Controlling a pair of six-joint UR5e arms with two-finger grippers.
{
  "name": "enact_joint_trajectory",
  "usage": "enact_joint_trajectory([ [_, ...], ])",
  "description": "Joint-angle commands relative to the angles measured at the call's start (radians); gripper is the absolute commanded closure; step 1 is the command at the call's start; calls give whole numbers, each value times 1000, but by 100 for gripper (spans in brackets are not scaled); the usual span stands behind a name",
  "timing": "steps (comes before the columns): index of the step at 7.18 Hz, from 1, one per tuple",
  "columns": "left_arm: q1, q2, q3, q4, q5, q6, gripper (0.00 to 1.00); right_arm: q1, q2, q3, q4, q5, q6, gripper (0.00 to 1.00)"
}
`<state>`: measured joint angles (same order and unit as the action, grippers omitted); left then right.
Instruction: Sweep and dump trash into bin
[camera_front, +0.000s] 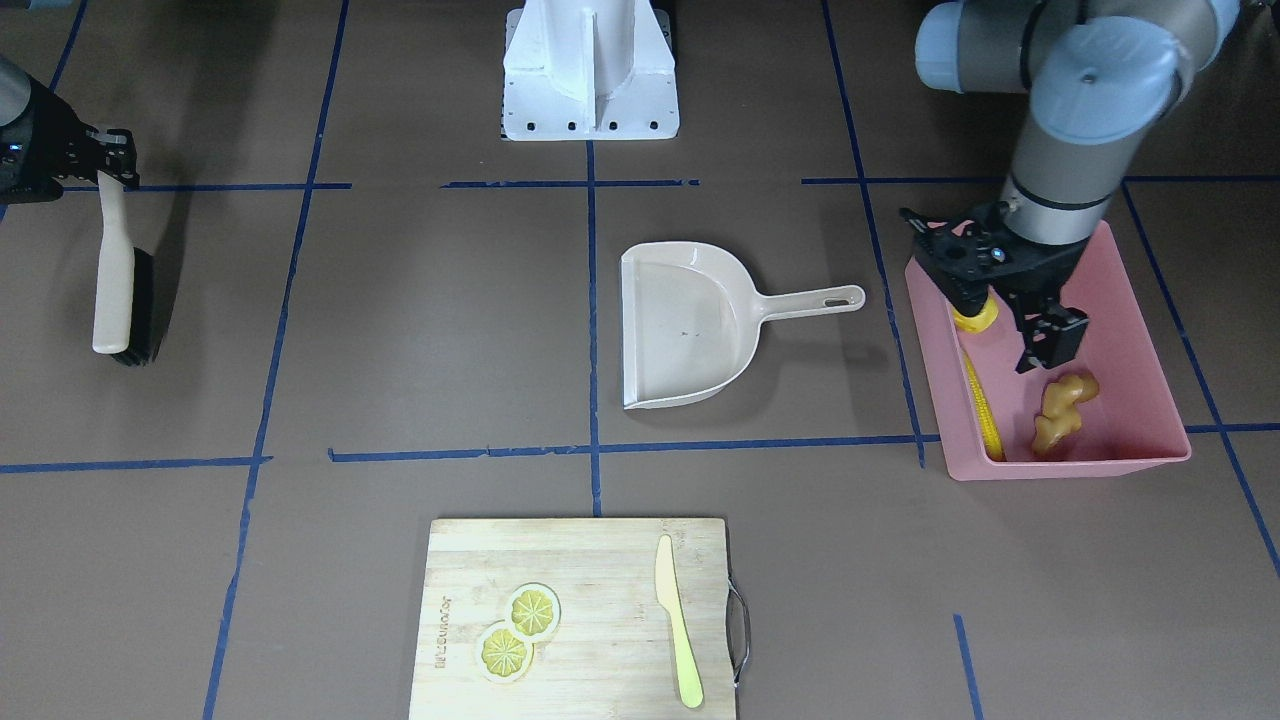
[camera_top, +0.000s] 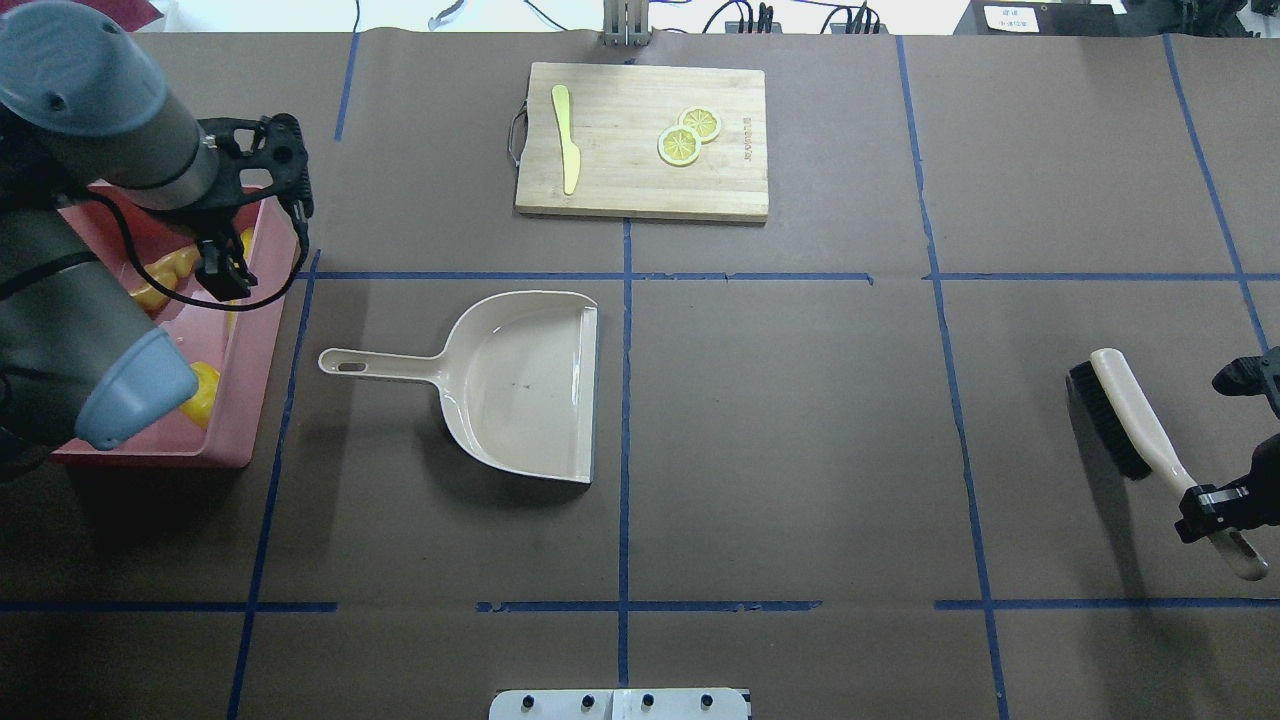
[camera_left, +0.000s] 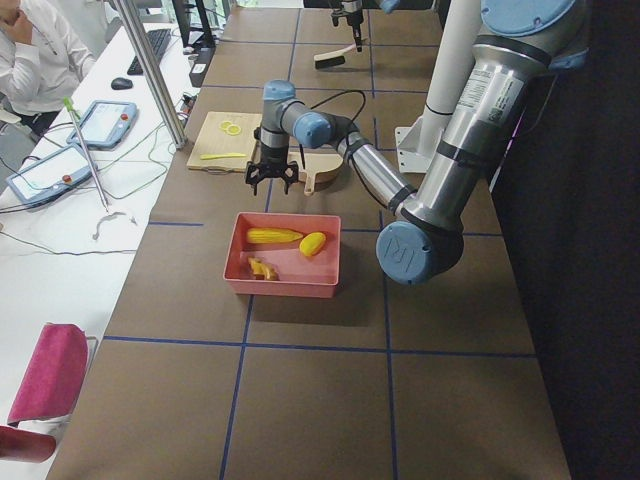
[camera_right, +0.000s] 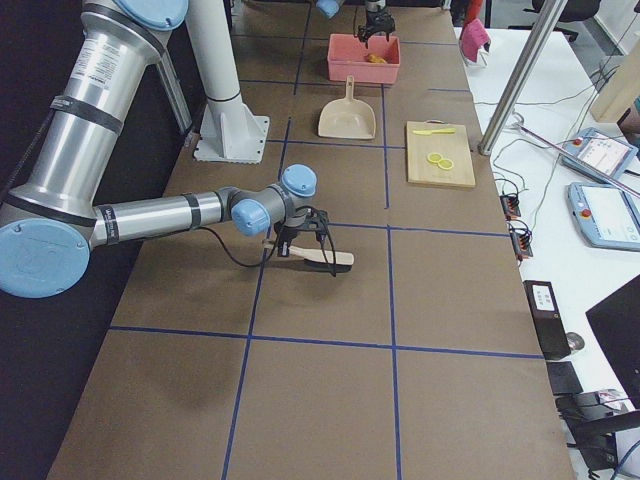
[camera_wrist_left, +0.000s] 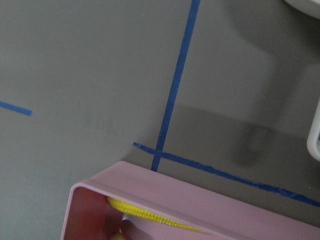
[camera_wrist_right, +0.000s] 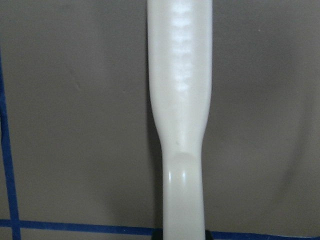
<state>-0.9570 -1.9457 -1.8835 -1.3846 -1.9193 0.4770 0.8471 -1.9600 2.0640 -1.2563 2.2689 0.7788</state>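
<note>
The pink bin (camera_front: 1135, 330) stands at the table's left end. In it lie the corn cob (camera_front: 985, 410), the tan ginger root (camera_front: 1062, 405) and the yellow lump (camera_front: 975, 318), which is partly hidden by my left gripper. My left gripper (camera_front: 1005, 325) hovers over the bin's inner edge, open and empty; it also shows in the overhead view (camera_top: 262, 245). The left wrist view shows the bin's rim (camera_wrist_left: 175, 192) and the corn (camera_wrist_left: 145, 214). My right gripper (camera_front: 112, 165) is shut on the handle of a beige brush (camera_front: 120, 290) whose bristles rest on the table at the far right.
The empty beige dustpan (camera_front: 690, 325) lies mid-table, its handle pointing toward the bin. A wooden cutting board (camera_front: 580, 620) at the far edge carries two lemon slices (camera_front: 520, 630) and a pale knife (camera_front: 677, 620). The robot's white base (camera_front: 590, 70) stands at the near edge.
</note>
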Motion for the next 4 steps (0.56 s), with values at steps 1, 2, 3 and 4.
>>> enact_joint_trajectory([
  [1,-51,30,-2,1,-7,48,0,-2,1,2,5,-69,63,95],
  [2,-77,33,4,2,-7,87,0,-2,-11,-13,55,-78,65,97],
  [3,-104,40,9,2,-7,124,0,-2,-32,-22,116,-81,74,97],
  [4,-112,48,9,2,-9,126,0,-5,-37,-44,141,-83,91,97],
])
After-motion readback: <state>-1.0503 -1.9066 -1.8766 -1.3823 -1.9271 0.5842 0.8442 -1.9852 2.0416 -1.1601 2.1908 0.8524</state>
